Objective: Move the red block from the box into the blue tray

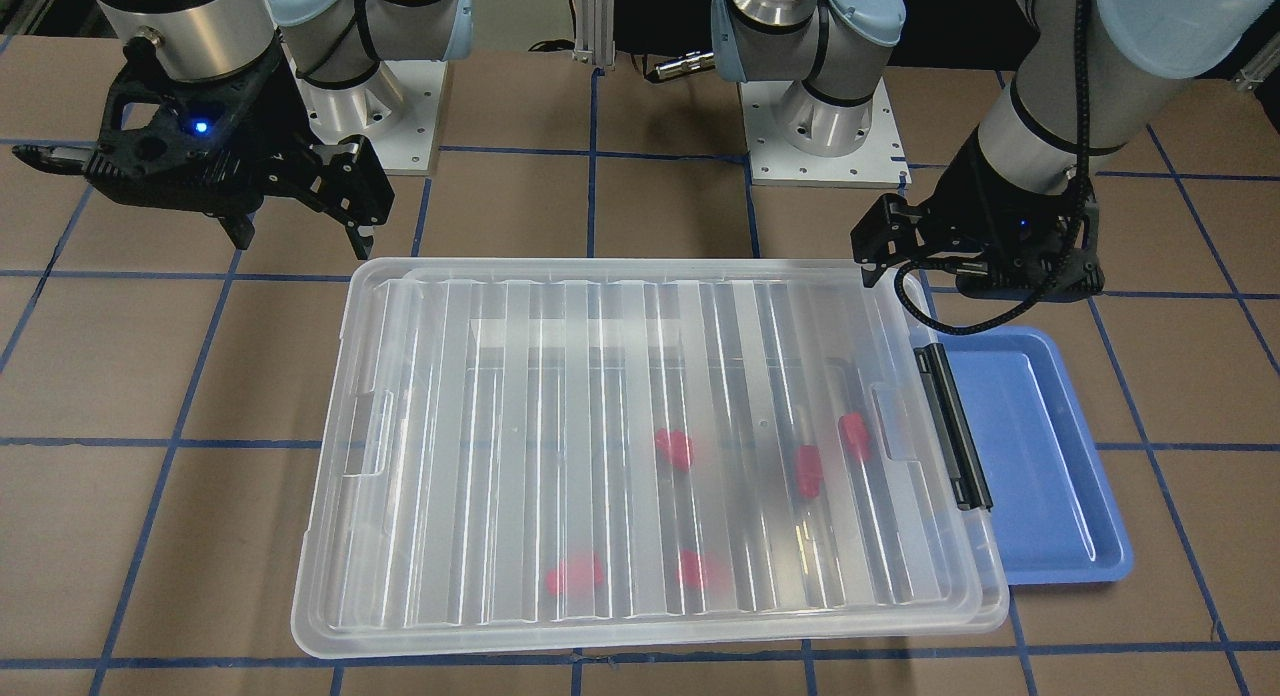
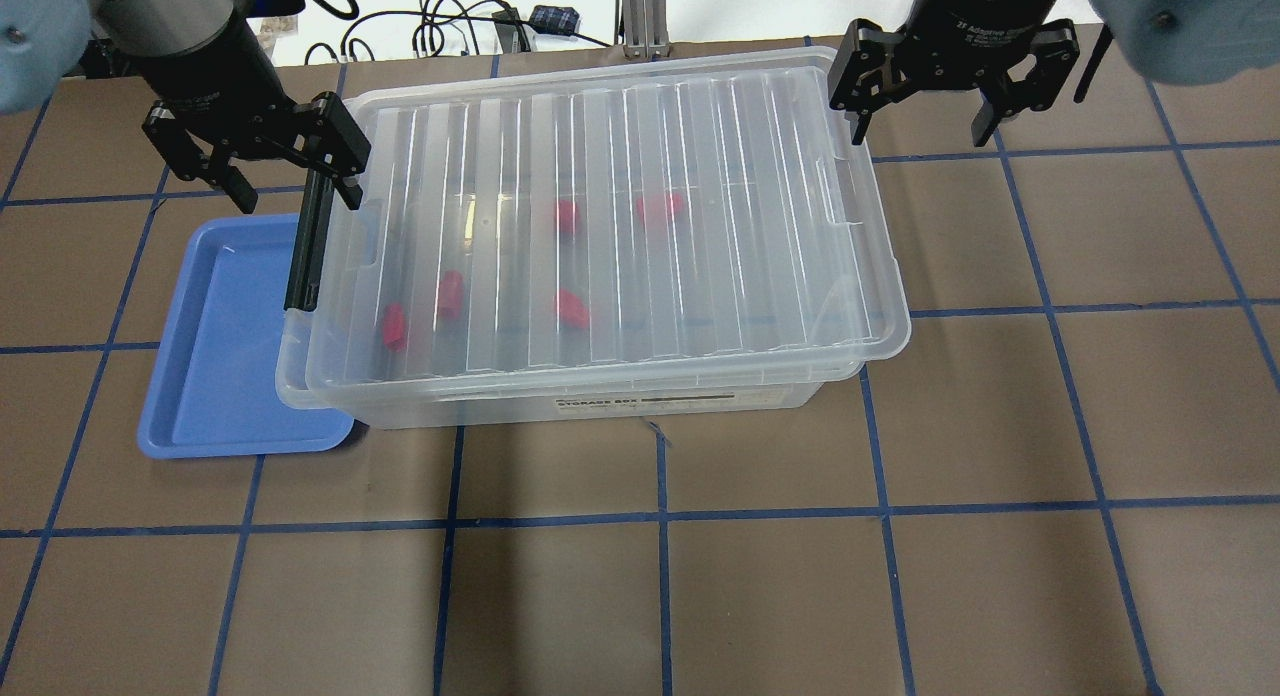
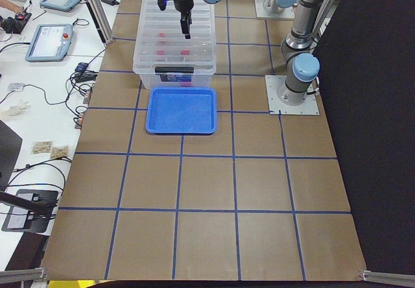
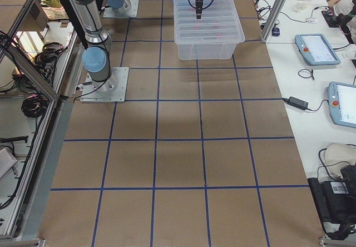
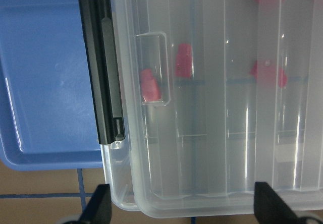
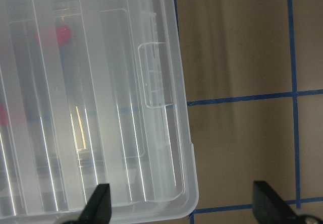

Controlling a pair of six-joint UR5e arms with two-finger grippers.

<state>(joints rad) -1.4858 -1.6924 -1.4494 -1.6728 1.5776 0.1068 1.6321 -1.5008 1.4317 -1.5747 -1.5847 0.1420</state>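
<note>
On the brown tabletop (image 2: pixel 760 576), gridded with blue tape, stands the box (image 2: pixel 500 403), a large clear bin. Its ribbed translucent lid (image 2: pixel 760 236) rests on top and covers the whole opening. The blue tray (image 2: pixel 220 356) lies flat just beside the box's end on the robot's left; from overhead the lid's rim overhangs the tray's near edge. The tray holds nothing.

The left claw (image 2: pixel 298 198) hangs above the far corner of that end, jaws spread wide, gripping nothing. The right claw (image 2: pixel 918 134) hangs over the opposite far corner, likewise released and empty.

A black latch bar (image 2: pixel 305 246) runs along the lid's edge on the tray side.

Five red blocks (image 2: pixel 450 294) lie scattered on the box floor beneath the lid, apart from one another. Two sit nearest the latch end, three toward the middle.
</note>
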